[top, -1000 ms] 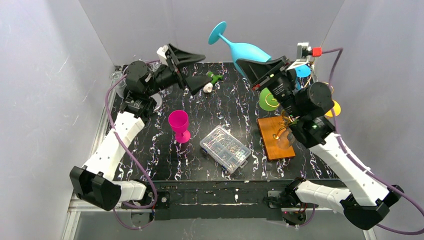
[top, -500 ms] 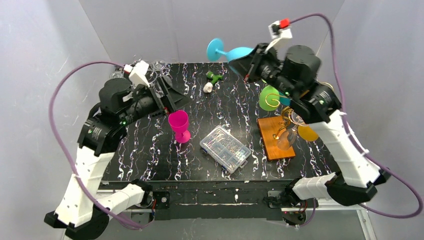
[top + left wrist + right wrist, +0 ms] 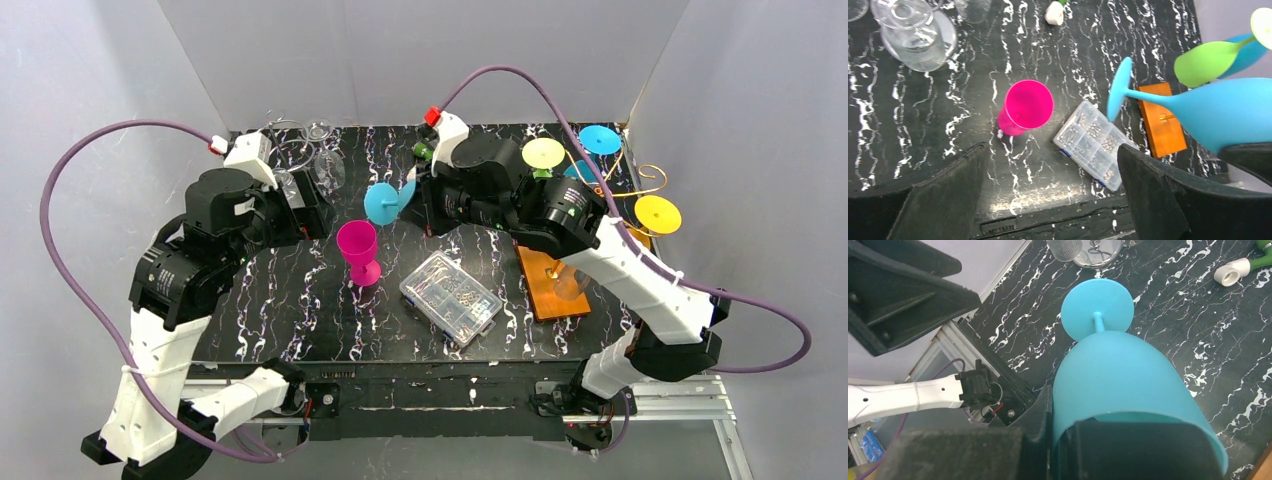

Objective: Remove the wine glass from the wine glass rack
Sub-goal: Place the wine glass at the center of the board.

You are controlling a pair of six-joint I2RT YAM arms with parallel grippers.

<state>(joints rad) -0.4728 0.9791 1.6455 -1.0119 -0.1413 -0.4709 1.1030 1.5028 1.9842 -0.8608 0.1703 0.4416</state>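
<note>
My right gripper [image 3: 1083,437] is shut on the rim of a blue wine glass [image 3: 1128,385] and holds it on its side above the middle of the table, foot pointing left. In the top view its foot, stem and part of its bowl show, beside the gripper [image 3: 425,205]. The golden wire rack [image 3: 640,180] on its orange wooden base [image 3: 552,283] stands at the right, with yellow-green, blue and yellow glasses hanging on it. My left gripper [image 3: 1048,200] is open and empty, high above the table's left side [image 3: 300,205], apart from the blue glass [image 3: 1218,115].
A pink cup [image 3: 358,250] stands left of centre. A clear plastic compartment box [image 3: 452,297] lies in front of the middle. Clear glasses [image 3: 318,150] stand at the back left. A green and white piece [image 3: 1235,272] lies at the back. Grey walls close in three sides.
My right arm has swung the blue glass from high at the back down and left over the table's middle. My left arm has drawn back and come down.
</note>
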